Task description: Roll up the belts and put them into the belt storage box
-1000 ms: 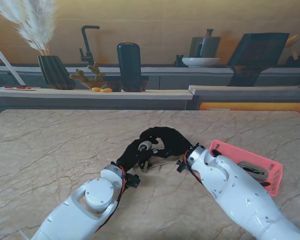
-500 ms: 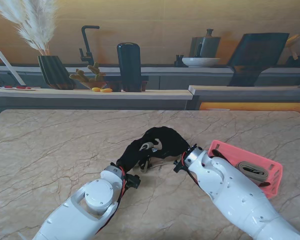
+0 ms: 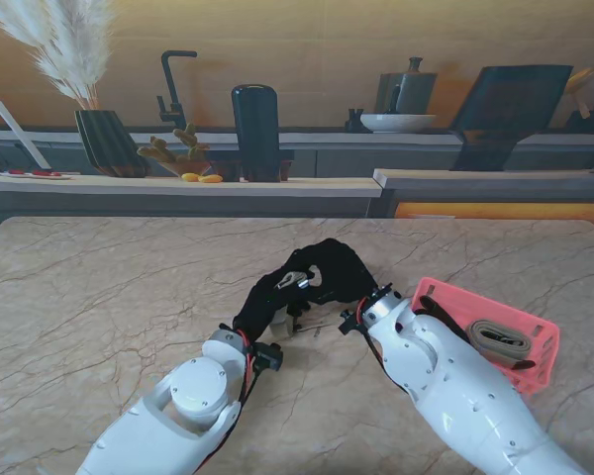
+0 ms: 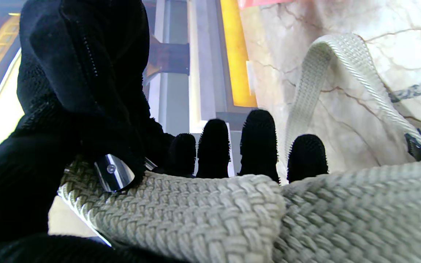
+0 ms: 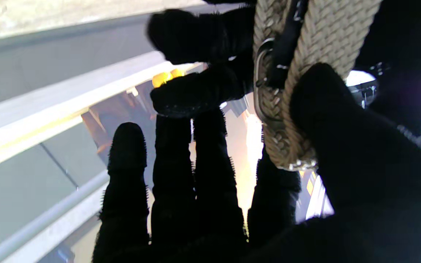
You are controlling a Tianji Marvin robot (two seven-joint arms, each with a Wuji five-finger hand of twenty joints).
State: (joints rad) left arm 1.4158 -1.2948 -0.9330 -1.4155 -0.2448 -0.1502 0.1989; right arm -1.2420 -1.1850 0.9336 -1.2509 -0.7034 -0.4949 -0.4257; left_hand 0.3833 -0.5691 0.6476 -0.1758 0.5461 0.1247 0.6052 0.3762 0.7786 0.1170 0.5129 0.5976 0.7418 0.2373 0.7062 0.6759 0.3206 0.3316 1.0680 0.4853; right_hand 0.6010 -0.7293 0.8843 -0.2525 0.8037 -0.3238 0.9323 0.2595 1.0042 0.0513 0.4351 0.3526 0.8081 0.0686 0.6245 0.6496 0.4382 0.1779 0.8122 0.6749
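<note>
My two black-gloved hands meet over the middle of the table. Between them is a beige woven belt (image 3: 295, 281) with a metal buckle (image 5: 260, 86). My left hand (image 3: 265, 303) has the belt (image 4: 196, 212) lying across its palm, with the fingertips (image 4: 258, 138) behind it. My right hand (image 3: 343, 271) pinches the buckle end, its thumb (image 5: 342, 128) pressed on the weave. A loose loop of belt (image 4: 327, 54) trails down to the marble. The pink storage box (image 3: 546, 334) sits at the right with a rolled belt (image 3: 500, 341) inside.
A counter edge (image 3: 178, 184) runs along the far side of the marble table (image 3: 99, 297). Behind it stand a vase, a tap, a dark canister (image 3: 255, 131) and a bowl. My right forearm (image 3: 445, 381) lies close beside the pink box.
Both hands have risen slightly with the belt. The buckle has turned upward, and my right forearm has swung a little to the left.
</note>
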